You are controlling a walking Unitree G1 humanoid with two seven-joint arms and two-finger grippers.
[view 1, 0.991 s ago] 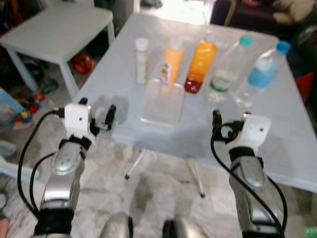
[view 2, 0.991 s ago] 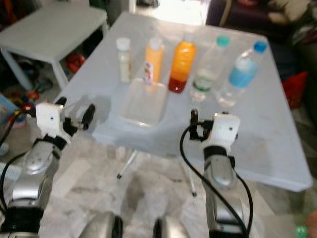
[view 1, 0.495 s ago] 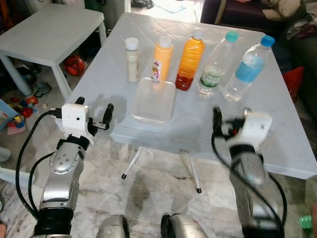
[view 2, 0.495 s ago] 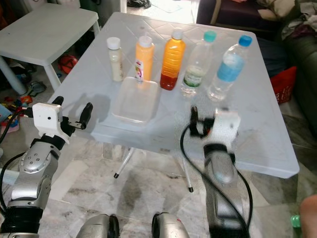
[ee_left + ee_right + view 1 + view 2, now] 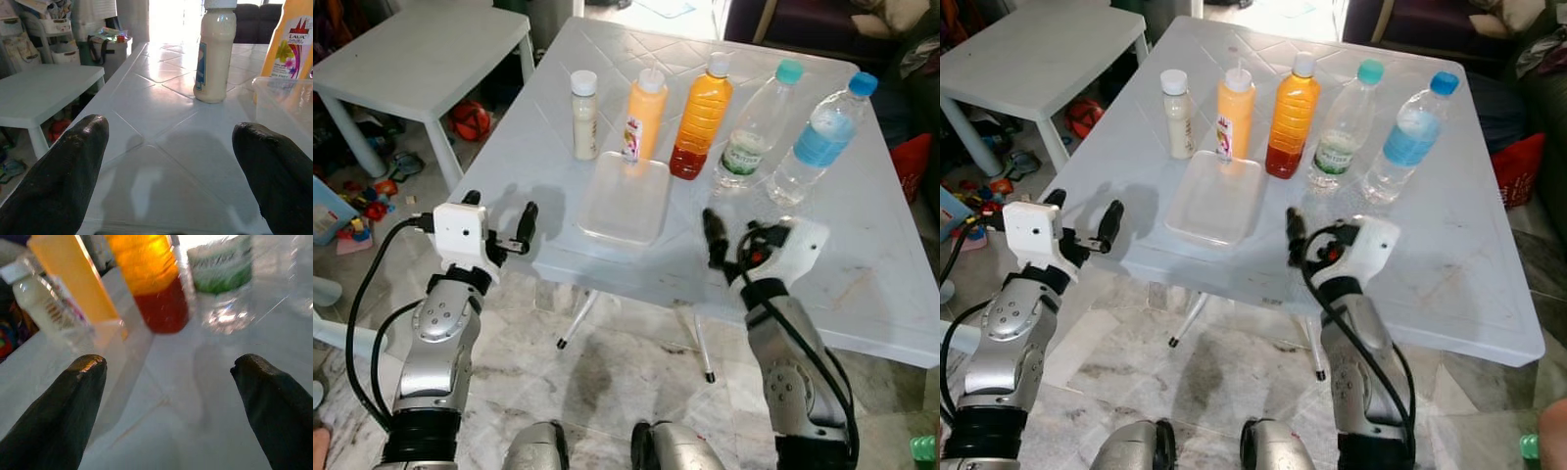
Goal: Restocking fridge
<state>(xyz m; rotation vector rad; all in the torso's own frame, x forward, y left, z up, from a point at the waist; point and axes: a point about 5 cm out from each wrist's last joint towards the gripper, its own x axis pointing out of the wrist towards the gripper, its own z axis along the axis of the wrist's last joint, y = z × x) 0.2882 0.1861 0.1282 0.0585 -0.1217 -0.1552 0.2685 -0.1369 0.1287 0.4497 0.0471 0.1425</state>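
Since half a second ago the right gripper has swung inward toward the middle of the table, its white wrist housing now tilted, while the left gripper hangs where it was off the table's near left corner. Its fingers are spread wide and hold nothing.

On the table, farthest left in the row, stands a small bottle of cream-white liquid with a white cap. Next to it is an orange squeeze bottle with a white nozzle and a flowered label. Just in front of these two lies a clear, shallow plastic tray. Then comes a taller bottle of orange juice darkening to red at the bottom, white cap. After it stands a clear bottle with a green label and teal cap, and last a clear bottle with a blue label and blue cap.

The right gripper hovers over the near edge, short of the juice bottle, fingers wide apart and empty.
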